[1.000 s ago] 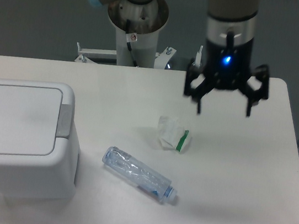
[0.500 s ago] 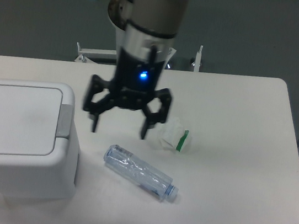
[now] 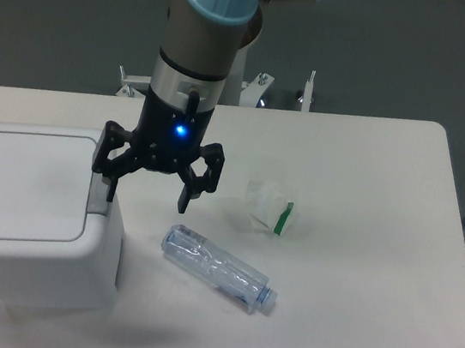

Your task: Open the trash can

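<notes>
1 gripper (image 3: 145, 202): jaws spread wide, holding nothing, over the trash can's (image 3: 27, 214) right edge by the grey tab (image 3: 100, 181).
Lid: shut.
Bottle (image 3: 217, 270): near desk's front edge.

A robot lab test bench

A bare white counter (image 3: 373, 159) stands over a plain dark grey floor, with the arm's metal pedestal (image 3: 206, 84) bolted on brackets at the far edge. A white trash can (image 3: 27, 214), a crushed clear bottle (image 3: 217, 269) and a crumpled wrapper (image 3: 269, 207) lie spread out like test props.
</notes>
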`<state>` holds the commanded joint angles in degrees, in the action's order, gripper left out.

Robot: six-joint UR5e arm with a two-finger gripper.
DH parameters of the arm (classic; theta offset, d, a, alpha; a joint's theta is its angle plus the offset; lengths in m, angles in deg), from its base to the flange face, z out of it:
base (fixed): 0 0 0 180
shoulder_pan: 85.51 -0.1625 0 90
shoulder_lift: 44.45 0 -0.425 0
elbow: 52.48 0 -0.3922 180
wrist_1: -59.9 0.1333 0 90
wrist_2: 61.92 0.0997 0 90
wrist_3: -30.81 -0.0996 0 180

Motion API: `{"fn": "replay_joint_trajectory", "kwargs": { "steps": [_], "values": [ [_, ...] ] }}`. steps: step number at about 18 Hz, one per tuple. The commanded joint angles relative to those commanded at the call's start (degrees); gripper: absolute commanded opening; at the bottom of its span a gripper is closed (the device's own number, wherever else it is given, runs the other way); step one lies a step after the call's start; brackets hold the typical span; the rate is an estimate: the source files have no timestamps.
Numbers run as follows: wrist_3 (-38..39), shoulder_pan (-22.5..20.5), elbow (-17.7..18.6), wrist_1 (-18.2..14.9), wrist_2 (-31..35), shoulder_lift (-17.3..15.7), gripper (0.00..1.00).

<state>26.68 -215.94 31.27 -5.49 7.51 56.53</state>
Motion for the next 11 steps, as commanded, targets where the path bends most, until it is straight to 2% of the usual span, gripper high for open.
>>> {"fn": "replay_joint_trajectory", "kwargs": {
  "steps": [11],
  "values": [
    [-0.09,0.88,1.50,0.44,0.09,-0.09,1.00]
  ]
}}
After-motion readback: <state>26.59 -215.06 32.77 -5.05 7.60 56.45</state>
